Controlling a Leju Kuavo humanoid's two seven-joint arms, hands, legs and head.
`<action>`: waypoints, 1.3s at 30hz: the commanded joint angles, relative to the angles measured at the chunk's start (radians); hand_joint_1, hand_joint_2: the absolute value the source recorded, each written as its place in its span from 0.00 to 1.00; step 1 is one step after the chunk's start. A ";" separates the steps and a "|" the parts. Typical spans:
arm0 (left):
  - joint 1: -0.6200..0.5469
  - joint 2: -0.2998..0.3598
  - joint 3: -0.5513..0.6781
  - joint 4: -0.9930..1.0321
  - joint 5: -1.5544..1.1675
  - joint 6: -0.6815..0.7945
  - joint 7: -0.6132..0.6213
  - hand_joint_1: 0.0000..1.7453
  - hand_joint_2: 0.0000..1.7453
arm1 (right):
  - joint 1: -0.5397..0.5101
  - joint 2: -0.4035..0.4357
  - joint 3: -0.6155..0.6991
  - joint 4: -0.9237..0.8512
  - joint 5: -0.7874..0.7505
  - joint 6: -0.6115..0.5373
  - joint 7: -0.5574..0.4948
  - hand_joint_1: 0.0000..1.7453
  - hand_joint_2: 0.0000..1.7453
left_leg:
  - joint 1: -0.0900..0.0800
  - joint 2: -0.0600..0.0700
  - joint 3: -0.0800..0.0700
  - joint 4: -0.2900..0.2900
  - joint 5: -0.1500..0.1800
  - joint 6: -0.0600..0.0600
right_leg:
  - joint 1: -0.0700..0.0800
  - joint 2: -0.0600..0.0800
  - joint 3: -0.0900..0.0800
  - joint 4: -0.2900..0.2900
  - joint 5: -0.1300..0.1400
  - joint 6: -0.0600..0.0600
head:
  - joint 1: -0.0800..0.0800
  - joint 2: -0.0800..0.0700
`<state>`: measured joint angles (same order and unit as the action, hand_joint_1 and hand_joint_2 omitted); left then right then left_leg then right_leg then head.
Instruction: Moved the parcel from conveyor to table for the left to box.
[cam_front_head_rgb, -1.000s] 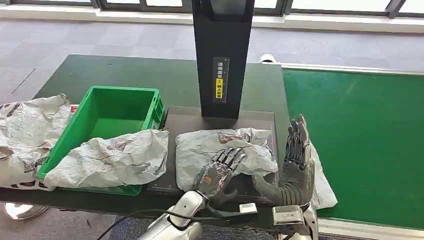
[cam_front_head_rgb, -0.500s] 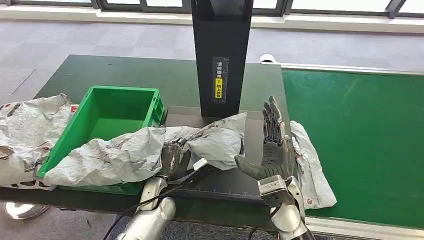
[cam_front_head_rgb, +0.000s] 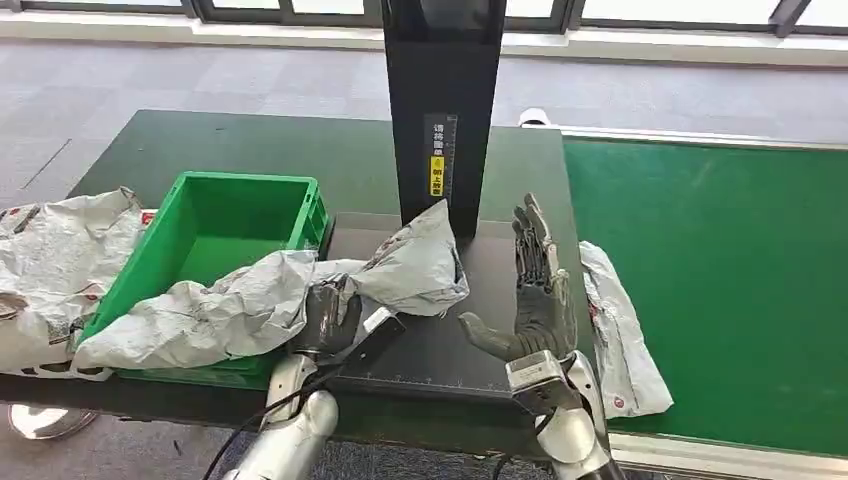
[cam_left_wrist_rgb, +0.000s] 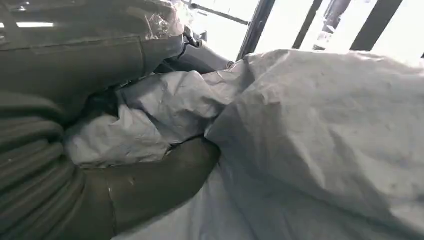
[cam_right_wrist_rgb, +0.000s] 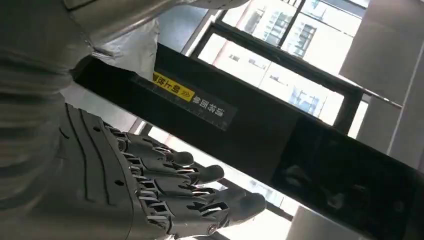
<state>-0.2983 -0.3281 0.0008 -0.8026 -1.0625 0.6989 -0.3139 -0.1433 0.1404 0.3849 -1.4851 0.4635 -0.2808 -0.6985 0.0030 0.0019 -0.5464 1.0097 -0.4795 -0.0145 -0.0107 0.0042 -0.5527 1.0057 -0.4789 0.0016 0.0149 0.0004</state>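
On the dark scanning platform (cam_front_head_rgb: 440, 350) in front of the black scanner post (cam_front_head_rgb: 443, 110), the grey poly-mailer parcel (cam_front_head_rgb: 415, 270) is gathered at one end in the left hand (cam_front_head_rgb: 327, 318), whose fingers are closed on the crumpled plastic; its free end stands up in a peak just beside the post. The right hand (cam_front_head_rgb: 535, 290) is held upright with fingers spread and nothing in it, near the platform's conveyor-side edge. The carry from the green conveyor (cam_front_head_rgb: 720, 290) to the table looks done, and what is left is the boxing: the parcel is not yet in the green crate (cam_front_head_rgb: 215, 235), where another grey mailer (cam_front_head_rgb: 190, 315) already drapes over the front rim. A further mailer (cam_front_head_rgb: 615, 320) lies at the belt's edge. The left fingers are mostly buried in plastic, and how firm their hold is cannot be told
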 joint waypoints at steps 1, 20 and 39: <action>0.003 -0.021 0.066 -0.007 0.150 -0.001 -0.135 1.00 1.00 | -0.091 -0.006 0.031 0.105 -0.038 0.006 0.000 0.00 1.00 | 0.001 0.002 -0.001 -0.001 0.001 0.000 | 0.001 0.002 -0.001 -0.002 0.002 0.000 | 0.000 0.000; 0.371 0.064 -0.442 -0.863 0.094 -0.003 -0.138 1.00 1.00 | 0.048 -0.039 0.006 -0.007 -0.033 -0.079 0.000 0.00 1.00 | 0.001 -0.002 -0.004 0.000 -0.001 0.001 | 0.000 -0.002 -0.002 -0.002 -0.002 0.001 | 0.000 0.000; 0.200 0.173 -0.343 -0.958 0.026 -0.001 -0.074 1.00 1.00 | 0.131 -0.068 0.001 -0.069 -0.028 -0.201 0.000 0.00 1.00 | 0.000 -0.002 -0.005 -0.001 0.000 0.000 | 0.000 -0.002 -0.004 -0.001 0.000 0.000 | 0.000 0.000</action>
<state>0.0405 -0.2178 -0.4650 -1.7671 -1.0232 0.6939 -0.4917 -0.0245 0.1232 0.3895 -1.5347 0.4368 -0.4475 -0.6996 0.0030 0.0010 -0.5523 1.0097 -0.4793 -0.0146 -0.0108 0.0036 -0.5579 1.0052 -0.4785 0.0013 0.0145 0.0004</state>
